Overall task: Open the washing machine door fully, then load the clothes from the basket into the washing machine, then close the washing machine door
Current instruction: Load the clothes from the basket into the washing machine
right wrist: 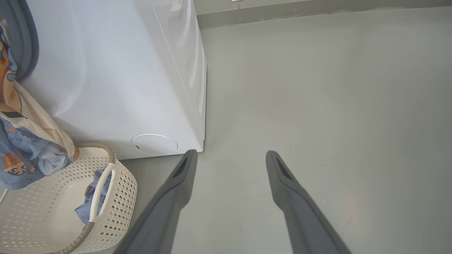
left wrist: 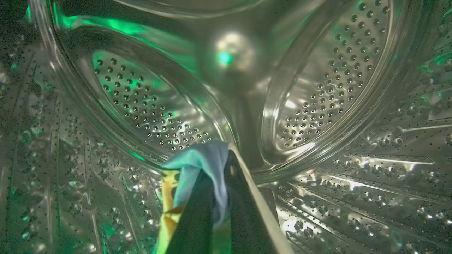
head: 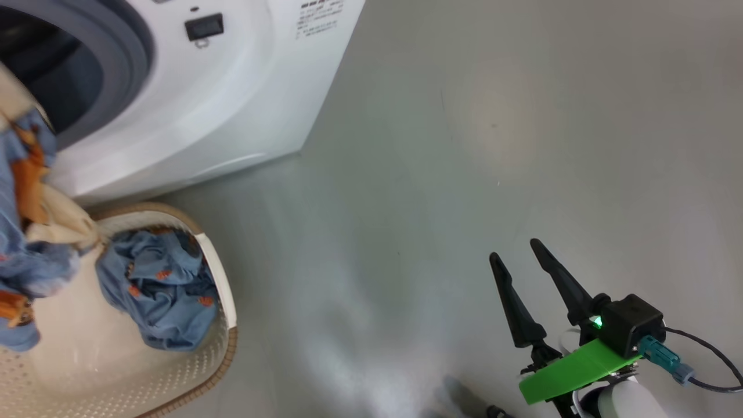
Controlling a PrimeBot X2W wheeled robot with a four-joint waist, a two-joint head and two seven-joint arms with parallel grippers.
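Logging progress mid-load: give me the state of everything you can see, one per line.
left gripper, shut on first garment, inside drum
right gripper, open, empty
first garment, trailing out of washing machine
second garment, lying in basket
washing machine, mouth uncovered

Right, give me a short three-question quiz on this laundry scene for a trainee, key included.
1. How many garments lie in the cream-white perforated plastic basket?
2. Where does the left gripper pinch the light blue bear-print garment? A: inside the perforated steel drum of the big white washing machine. B: inside that basket. C: on top of the machine.
3. True or false: the right gripper, with its two long dark fingers, is shut.

Key: 1 one, a crumpled light blue garment. 2 A. 3 false, it stands open and empty.
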